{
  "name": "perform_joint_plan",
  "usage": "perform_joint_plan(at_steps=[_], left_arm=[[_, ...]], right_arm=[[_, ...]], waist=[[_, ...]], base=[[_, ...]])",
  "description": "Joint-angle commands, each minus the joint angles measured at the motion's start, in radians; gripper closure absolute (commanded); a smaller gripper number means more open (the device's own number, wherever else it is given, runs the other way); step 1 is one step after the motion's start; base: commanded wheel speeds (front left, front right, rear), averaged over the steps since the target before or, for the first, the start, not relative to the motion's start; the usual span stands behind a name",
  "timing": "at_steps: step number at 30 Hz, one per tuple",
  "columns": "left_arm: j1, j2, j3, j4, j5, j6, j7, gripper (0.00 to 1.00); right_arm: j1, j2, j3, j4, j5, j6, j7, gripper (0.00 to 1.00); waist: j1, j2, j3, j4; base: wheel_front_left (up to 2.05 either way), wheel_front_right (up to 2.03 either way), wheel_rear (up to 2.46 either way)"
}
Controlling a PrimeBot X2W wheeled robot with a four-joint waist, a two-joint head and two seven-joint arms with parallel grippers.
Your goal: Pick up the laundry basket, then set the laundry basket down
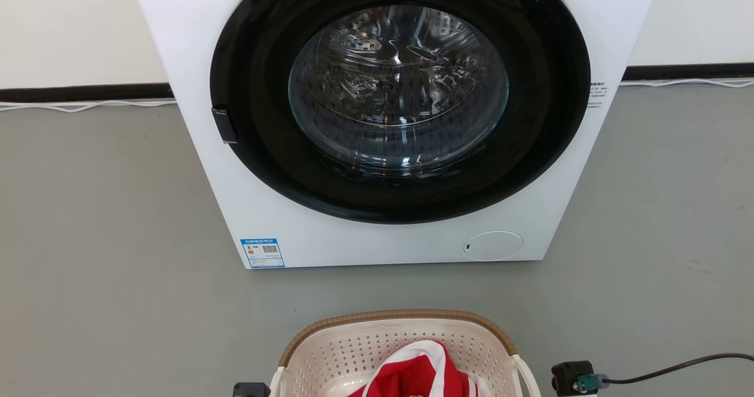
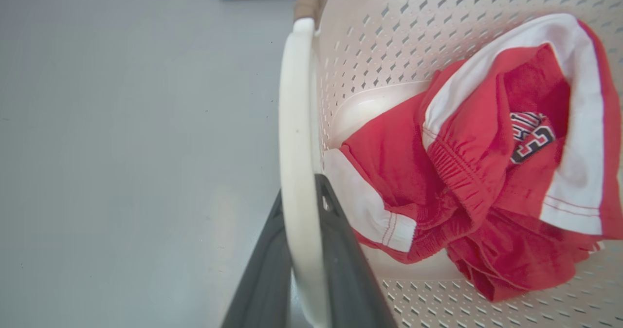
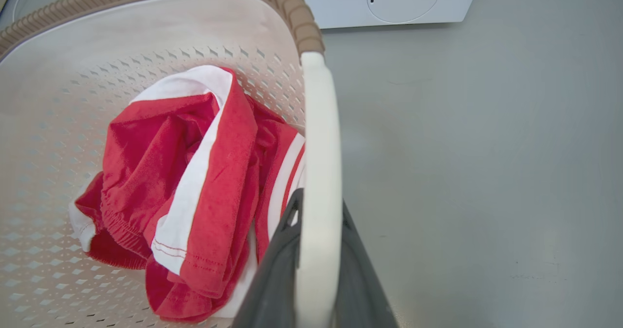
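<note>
The laundry basket (image 1: 377, 341) is cream with perforated walls and a brown woven-look rim (image 1: 400, 314). It sits low in the head view, in front of the washing machine. Crumpled red and white clothes (image 2: 467, 172) lie inside it. My left gripper (image 2: 299, 191) is shut on the basket's white left handle (image 2: 294, 99), one dark finger on each side. My right gripper (image 3: 319, 201) is shut the same way on the white right handle (image 3: 319, 123). Whether the basket's bottom touches the floor cannot be told.
A white washing machine (image 1: 353, 241) with a round dark glass door (image 1: 400, 91), closed, stands just beyond the basket. Grey floor (image 1: 106, 238) spreads left and right of it. A dark cable (image 1: 677, 364) runs off from my right wrist. A white cord (image 1: 88, 105) lies along the wall.
</note>
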Motion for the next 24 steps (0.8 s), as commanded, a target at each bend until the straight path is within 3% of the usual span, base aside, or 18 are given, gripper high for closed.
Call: perform_joint_plan(at_steps=[1, 17, 24], left_arm=[[-0.033, 0.036, 0.02, 0.0, -0.003, 0.009, -0.02, 1.0], [-0.041, 0.036, -0.009, 0.008, -0.025, 0.012, -0.026, 1.0], [-0.089, 0.036, -0.014, 0.003, -0.035, 0.017, -0.034, 1.0]], right_arm=[[-0.021, -0.002, 0.023, -0.005, 0.004, 0.008, -0.021, 1.0], [-0.033, -0.002, 0.082, 0.011, 0.067, 0.008, -0.04, 1.0], [-0.088, -0.002, 0.095, 0.019, 0.083, 0.008, -0.055, 1.0]], waist=[[0.0001, -0.0001, 0.0, 0.0], [0.0001, -0.0001, 0.018, 0.006], [0.0001, -0.0001, 0.087, 0.008]], base=[[0.0, 0.0, 0.0], [0.0, 0.0, 0.0], [0.0, 0.0, 0.0]])
